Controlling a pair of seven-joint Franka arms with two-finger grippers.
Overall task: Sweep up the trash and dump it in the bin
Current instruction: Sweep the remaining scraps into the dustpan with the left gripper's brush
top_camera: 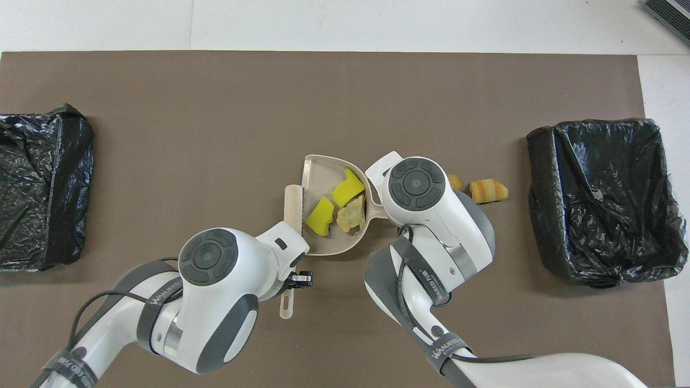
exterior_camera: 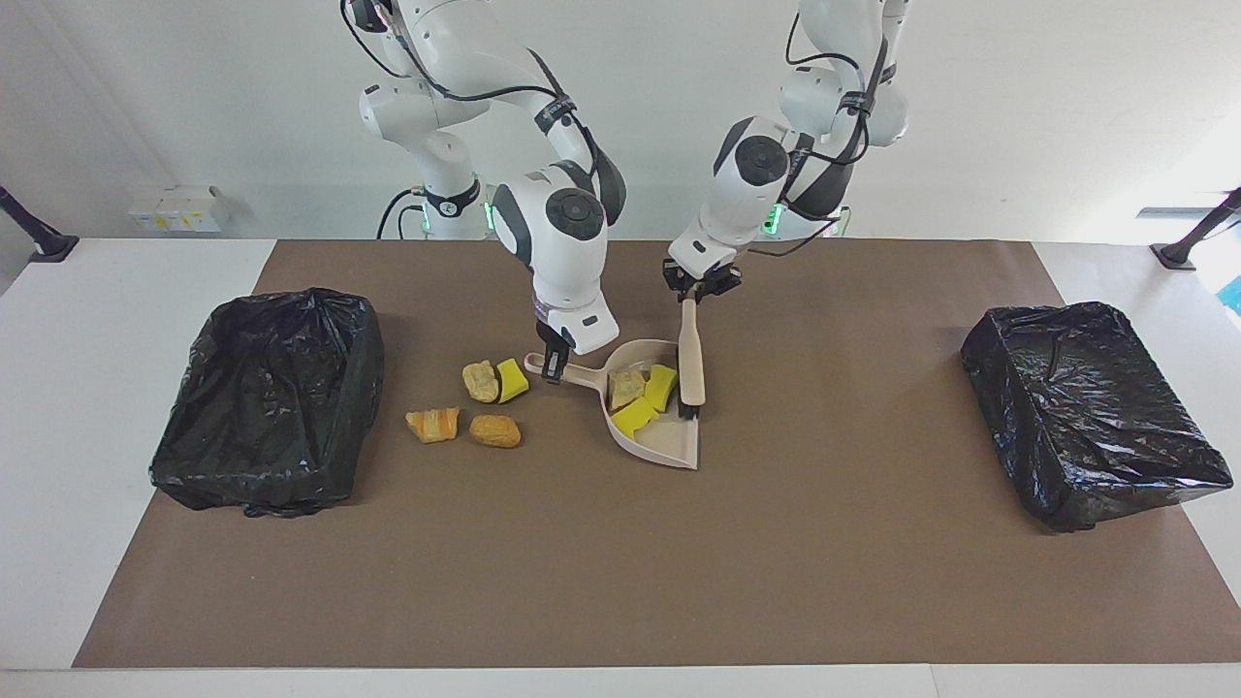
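gripping the brush handle, the left gripper holds its bristles at the dustpan mouth; right gripper seemingly clamps the dustpan handle mid-tabletop.

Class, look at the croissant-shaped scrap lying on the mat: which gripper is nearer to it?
Right. The right gripper grips the dustpan handle near the croissant-shaped scrap; the left gripper holds the brush over the dustpan's mouth.
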